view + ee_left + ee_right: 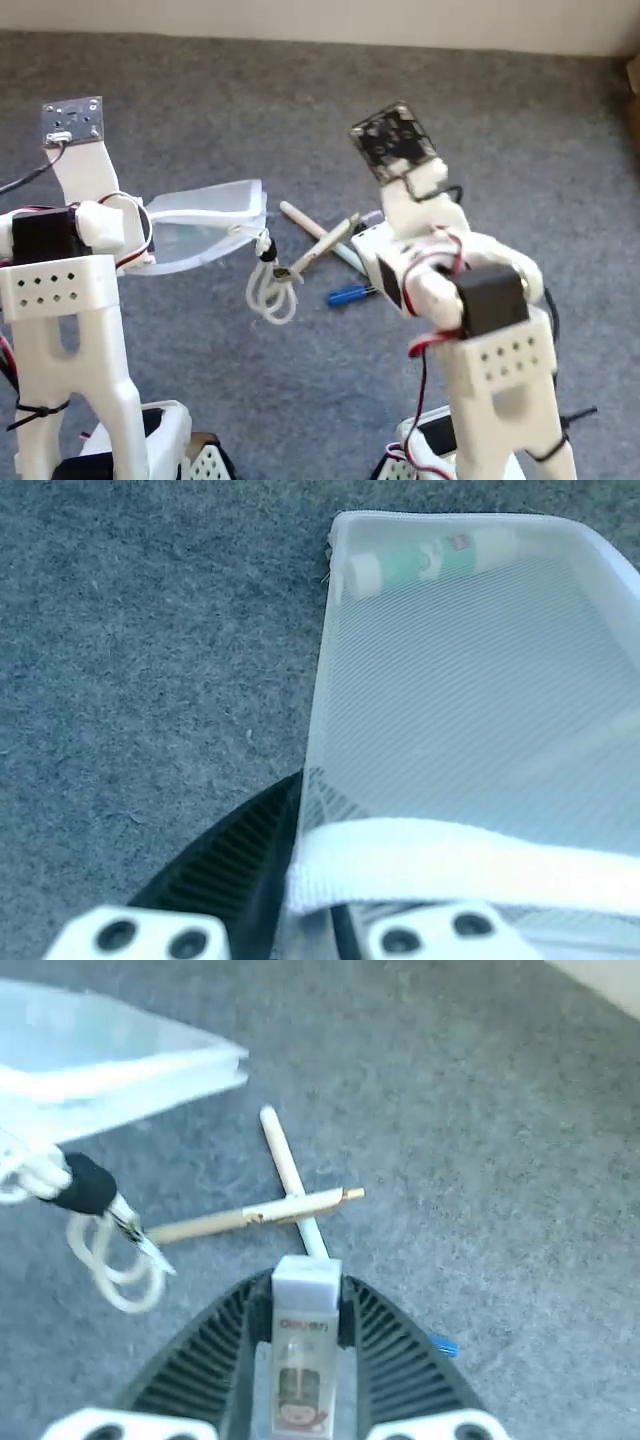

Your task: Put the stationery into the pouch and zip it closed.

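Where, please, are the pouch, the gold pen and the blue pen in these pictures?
pouch [470, 700], left wrist view, on its mesh side wall.
gold pen [255, 1214], right wrist view, on the middle of its barrel.
blue pen [350, 294], high view, on the middle of its body.

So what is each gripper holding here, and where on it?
Left gripper pinches the mesh pouch at its white-banded edge. Right gripper clamps a small white boxy item by its long sides.
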Robot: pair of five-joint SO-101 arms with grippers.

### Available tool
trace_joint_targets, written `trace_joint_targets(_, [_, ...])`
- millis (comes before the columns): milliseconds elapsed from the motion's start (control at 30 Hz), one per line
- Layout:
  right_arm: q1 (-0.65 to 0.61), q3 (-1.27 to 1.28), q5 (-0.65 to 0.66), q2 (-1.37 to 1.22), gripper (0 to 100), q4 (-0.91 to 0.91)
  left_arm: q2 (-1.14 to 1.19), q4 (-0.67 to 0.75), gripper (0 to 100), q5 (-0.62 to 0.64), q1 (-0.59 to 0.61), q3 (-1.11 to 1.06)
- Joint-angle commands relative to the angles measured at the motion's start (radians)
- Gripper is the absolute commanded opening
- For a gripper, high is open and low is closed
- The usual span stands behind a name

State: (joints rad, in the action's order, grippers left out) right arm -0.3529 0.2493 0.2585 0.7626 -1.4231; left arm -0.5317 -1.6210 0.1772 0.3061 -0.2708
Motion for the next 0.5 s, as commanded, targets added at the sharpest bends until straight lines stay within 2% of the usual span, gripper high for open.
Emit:
trace_joint_targets(0, [-0.018,-0.007,-0.089,0.076,0.4,-0.002,0.004,-0.003,1,0.009,-0.056,0.013])
trace_joint_targets(200, [-0.136,-0.005,-0.203,0.131,0.4,-0.002,0.007,-0.032,1,0.009,-0.096,0.110])
trace_joint_targets(467, [-0.214,-0.007,-0.215,0.246,0.4,0.070,0.013,-0.091,1,0.009,-0.193,0.191])
